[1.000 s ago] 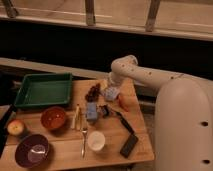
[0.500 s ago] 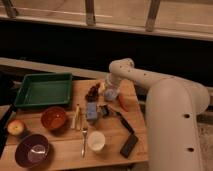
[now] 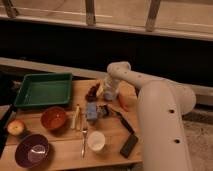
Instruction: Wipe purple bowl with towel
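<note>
Wooden tabletop [image 3: 65, 156] w/ a green tray [image 3: 44, 90] at its far-left corner; all places below are given vs. that tray. Purple bowl [image 3: 32, 151] sits upright well in front of the tray, at the tabletop's near edge, w/ a pale sheen inside. Orange-brown bowl [image 3: 54, 118] is just in front of the tray's front rim. An apple [image 3: 16, 128] lies off the tray's front-left corner. White arm [image 3: 150, 100] reaches in from the right. Its tool [image 3: 109, 89] points down to the right of the tray, past a dark reddish item [image 3: 92, 91], over a pale lump that looks like the towel [image 3: 108, 96] (edges hard to make out). Tool's state: can't tell. Towel is well apart from the purple bowl. Blue block [image 3: 91, 111] lies off the tray's front-right corner; white cup [image 3: 96, 141] is further front.
</note>
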Available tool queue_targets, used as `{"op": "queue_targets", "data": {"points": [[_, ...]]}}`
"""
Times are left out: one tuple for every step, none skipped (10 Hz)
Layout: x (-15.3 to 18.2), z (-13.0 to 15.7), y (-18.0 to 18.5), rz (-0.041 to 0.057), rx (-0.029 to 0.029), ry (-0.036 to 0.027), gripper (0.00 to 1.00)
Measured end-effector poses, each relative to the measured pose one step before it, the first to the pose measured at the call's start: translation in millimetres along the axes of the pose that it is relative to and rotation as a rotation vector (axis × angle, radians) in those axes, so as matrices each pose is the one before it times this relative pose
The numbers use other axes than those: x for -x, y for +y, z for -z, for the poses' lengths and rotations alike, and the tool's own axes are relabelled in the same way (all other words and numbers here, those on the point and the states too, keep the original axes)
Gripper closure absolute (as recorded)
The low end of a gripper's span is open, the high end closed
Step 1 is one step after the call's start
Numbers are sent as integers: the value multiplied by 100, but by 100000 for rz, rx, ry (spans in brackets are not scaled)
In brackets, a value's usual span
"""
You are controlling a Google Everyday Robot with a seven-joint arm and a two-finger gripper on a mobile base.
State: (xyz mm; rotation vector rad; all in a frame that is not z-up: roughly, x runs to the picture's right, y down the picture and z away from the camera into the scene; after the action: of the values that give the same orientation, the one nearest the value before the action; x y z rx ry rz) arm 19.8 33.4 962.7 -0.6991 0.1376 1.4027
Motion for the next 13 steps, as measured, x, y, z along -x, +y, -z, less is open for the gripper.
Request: {"op": "queue_targets", "data": {"points": [[-189, -351, -22, -164, 321, 1061, 54], [-49, -154, 34, -174, 381, 361, 62], [-256, -297, 104, 95, 399, 1018, 74], [-53, -27, 143, 96, 500, 37, 82], [-108, 92, -169, -254, 402, -294, 92], [16, 430, -168, -415, 630, -953, 98], [23, 642, -279, -842, 998, -1500, 100], [161, 1012, -230, -1056, 1450, -2125, 100], [290, 1317, -268, -992, 1491, -2364, 100], [361, 1479, -79, -760, 2100, -2344, 100], [503, 1640, 262, 88, 2780, -2328, 100], [428, 1311, 451, 1089, 1999, -1507, 100], [687, 1900, 1070, 3182, 3678, -1775, 100]]}}
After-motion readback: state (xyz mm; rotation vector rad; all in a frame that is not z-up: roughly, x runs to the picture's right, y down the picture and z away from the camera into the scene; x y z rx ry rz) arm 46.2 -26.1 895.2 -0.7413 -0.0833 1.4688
